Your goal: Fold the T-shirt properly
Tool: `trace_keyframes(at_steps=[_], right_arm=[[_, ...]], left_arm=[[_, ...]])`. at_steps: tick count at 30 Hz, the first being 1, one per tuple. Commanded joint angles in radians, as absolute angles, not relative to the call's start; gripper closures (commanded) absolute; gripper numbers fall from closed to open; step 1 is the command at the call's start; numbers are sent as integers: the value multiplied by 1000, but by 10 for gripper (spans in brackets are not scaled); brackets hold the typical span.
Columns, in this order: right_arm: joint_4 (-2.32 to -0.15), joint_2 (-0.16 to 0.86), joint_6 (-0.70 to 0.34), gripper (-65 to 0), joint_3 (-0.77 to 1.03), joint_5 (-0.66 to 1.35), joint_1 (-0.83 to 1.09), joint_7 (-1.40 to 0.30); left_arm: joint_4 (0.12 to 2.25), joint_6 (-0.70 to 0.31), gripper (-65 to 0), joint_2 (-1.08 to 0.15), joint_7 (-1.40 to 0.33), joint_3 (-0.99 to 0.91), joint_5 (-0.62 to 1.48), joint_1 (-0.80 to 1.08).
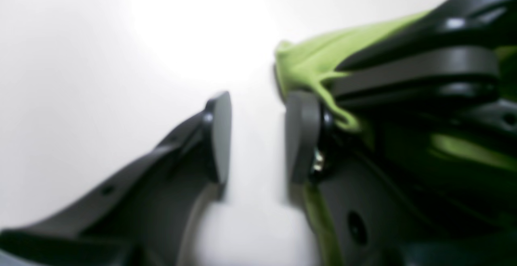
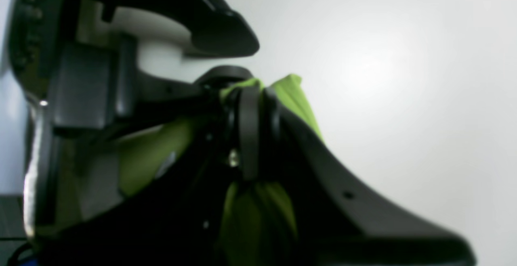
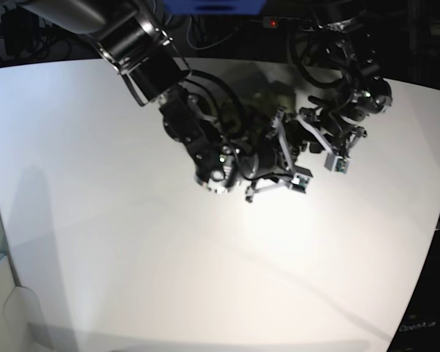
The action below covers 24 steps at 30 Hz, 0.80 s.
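The T-shirt [image 2: 297, 98] is bright green, and a bunched fold of it sits pinched between the fingertips of my right gripper [image 2: 252, 126], which is shut on it. More cloth hangs below the jaws. My left gripper [image 1: 258, 137] stands open just beside that fold [image 1: 311, 62], with only white table showing between its pads. One left pad [image 1: 301, 137] lies right against the cloth's edge, and the right gripper's dark fingers [image 1: 420, 68] cross over the shirt. In the base view both grippers [image 3: 293, 165] [image 3: 331, 150] meet near the table's middle. The shirt [image 3: 260, 88] shows only dimly behind them.
A white table [image 3: 132, 242] fills the base view, with dark clutter and cables beyond its far edge [image 3: 227, 29]. The right arm's thick black links [image 3: 154, 66] reach in from the upper left. The left arm [image 3: 352, 81] comes in from the upper right.
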<state>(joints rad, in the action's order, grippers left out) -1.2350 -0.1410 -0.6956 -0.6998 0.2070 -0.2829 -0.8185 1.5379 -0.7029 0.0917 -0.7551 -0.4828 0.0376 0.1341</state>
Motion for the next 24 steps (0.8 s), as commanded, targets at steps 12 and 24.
trace_keyframes(at_steps=[12,24], right_arm=[[-1198,-157,-698,-232,-702,228,-302,-704],[-1260,-157,-698,-522,-725,228,-297,-713]], left_arm=[[1540,-698,-226,94,-794,-481,15,142],[1546,-698,-226,88,-800,-484,15,143]])
